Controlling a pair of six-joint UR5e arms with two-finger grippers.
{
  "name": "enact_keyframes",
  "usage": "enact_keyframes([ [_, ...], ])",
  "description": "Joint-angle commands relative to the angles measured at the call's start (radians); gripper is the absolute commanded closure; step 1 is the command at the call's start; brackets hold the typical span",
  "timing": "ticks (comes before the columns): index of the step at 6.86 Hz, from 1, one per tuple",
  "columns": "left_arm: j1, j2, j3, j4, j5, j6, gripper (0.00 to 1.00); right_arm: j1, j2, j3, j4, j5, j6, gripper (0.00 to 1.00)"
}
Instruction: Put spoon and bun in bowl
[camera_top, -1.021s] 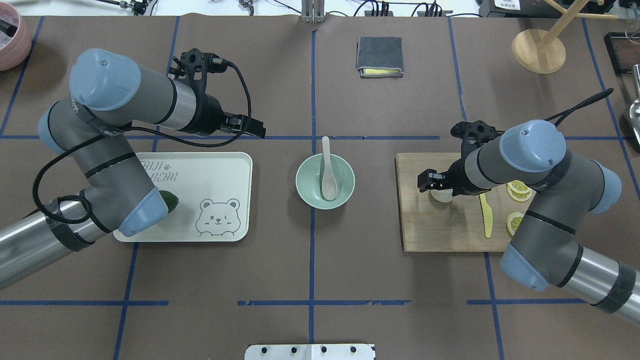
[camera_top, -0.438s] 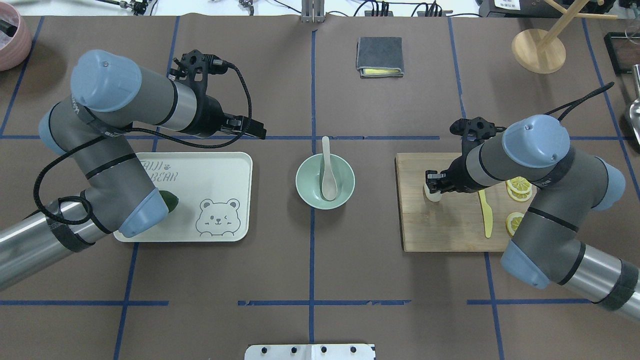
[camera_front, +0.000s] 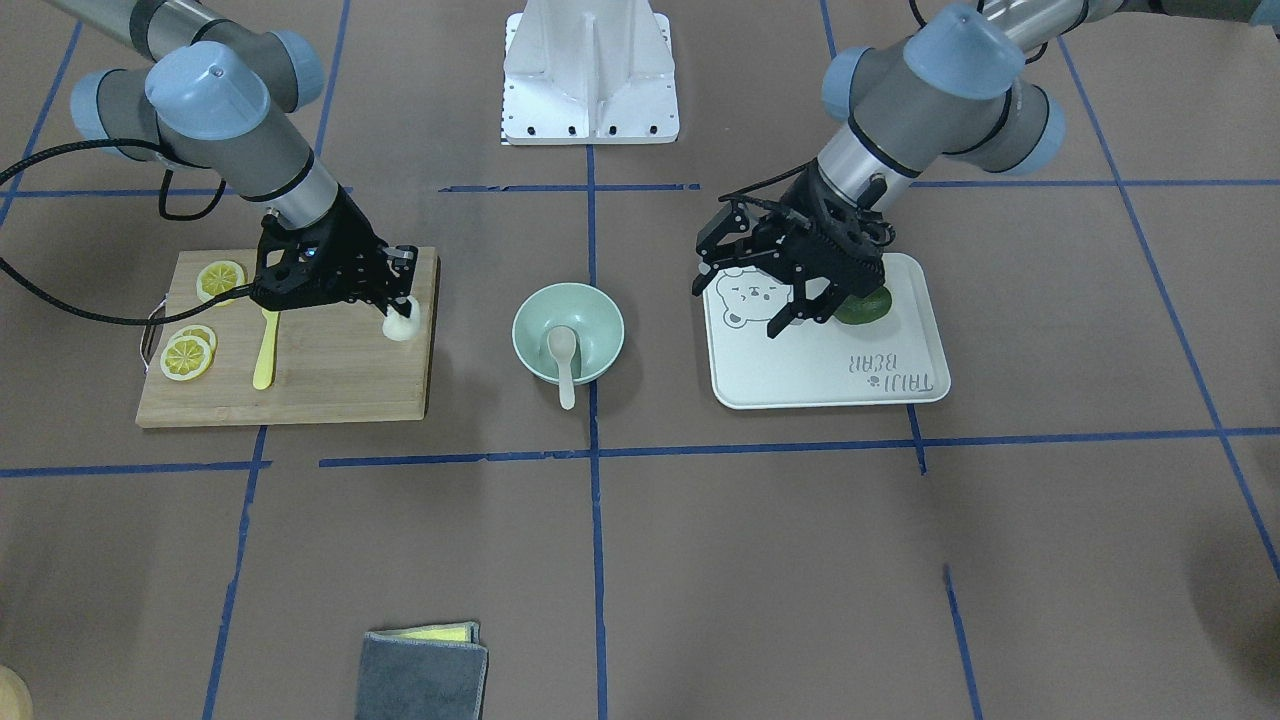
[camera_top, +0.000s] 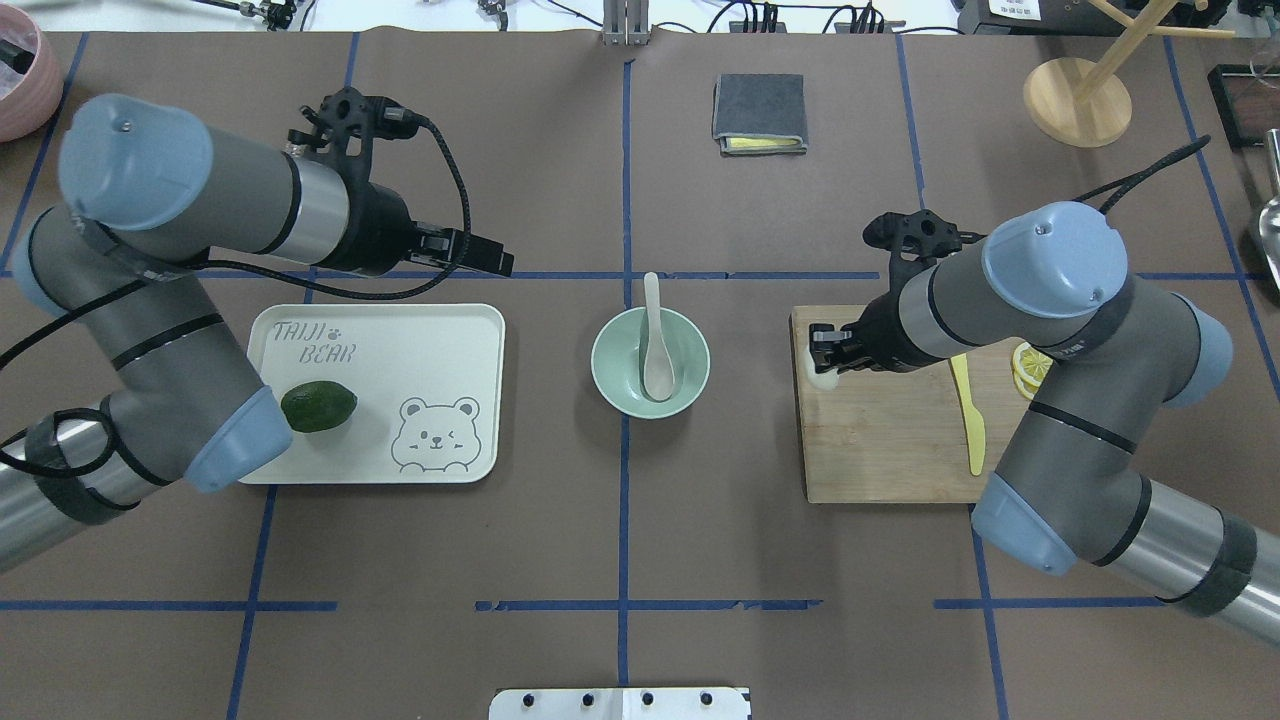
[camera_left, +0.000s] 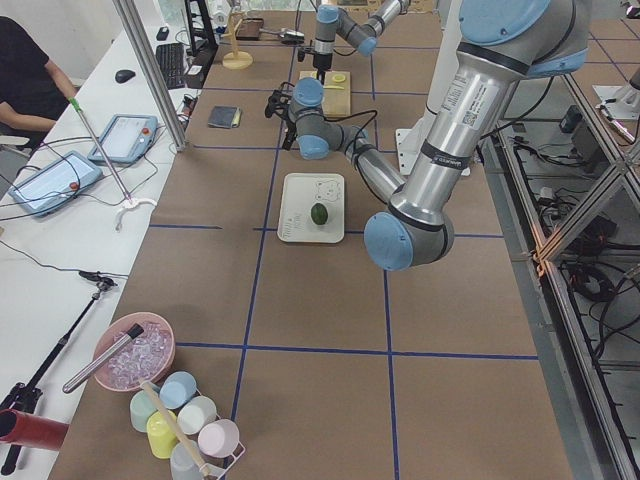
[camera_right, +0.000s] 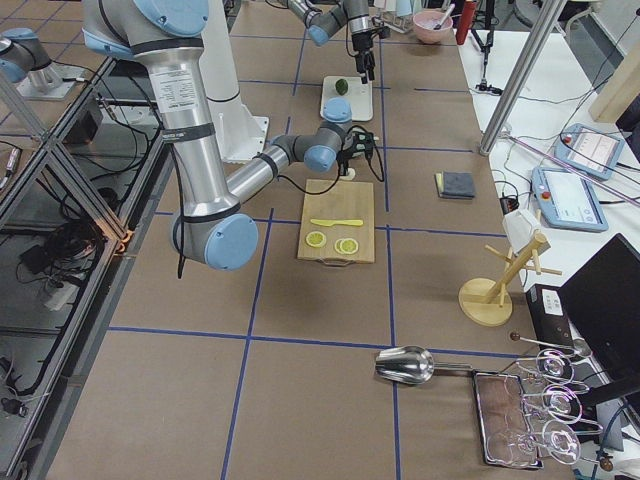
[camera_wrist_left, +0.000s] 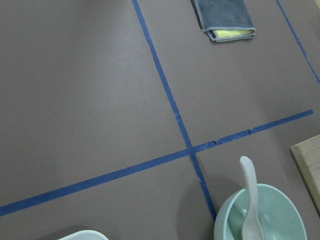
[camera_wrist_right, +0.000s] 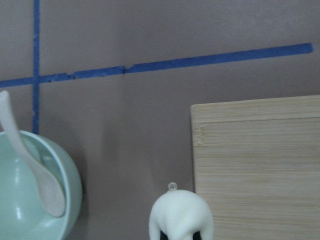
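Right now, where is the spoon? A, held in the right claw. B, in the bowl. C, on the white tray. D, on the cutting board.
B: the spoon lies with its scoop inside the bowl and its handle leaning out over the rim.

My right arm (camera_top: 1045, 285) is bent at the elbow, forearm reaching inward, wrist tilted down. My right gripper (camera_front: 398, 314) is clamped on the bun (camera_wrist_right: 181, 214). My left arm (camera_top: 190, 195) is folded, forearm pointing inward. My left gripper (camera_front: 741, 305) hangs with fingers spread wide, holding nothing.
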Motion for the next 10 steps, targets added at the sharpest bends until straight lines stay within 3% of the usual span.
enact_keyframes([
  [1, -0.048, 0.063, -0.045, 0.0, -0.006, 0.012, 0.02, -0.057, 0.172, -0.058, -0.006, -0.012, 0.188, 1.0],
  [3, -0.064, 0.079, -0.053, 0.0, -0.004, 0.012, 0.02, -0.116, 0.268, -0.123, -0.006, -0.083, 0.246, 1.0],
  [6, -0.064, 0.094, -0.059, 0.0, -0.003, 0.012, 0.02, -0.119, 0.273, -0.132, -0.006, -0.086, 0.246, 0.96],
  [8, -0.064, 0.098, -0.054, 0.0, -0.003, 0.012, 0.02, -0.119, 0.297, -0.17, -0.009, -0.116, 0.245, 0.55],
  [10, -0.062, 0.097, -0.053, 0.0, 0.002, 0.011, 0.01, -0.119, 0.321, -0.201, -0.007, -0.127, 0.246, 0.0],
])
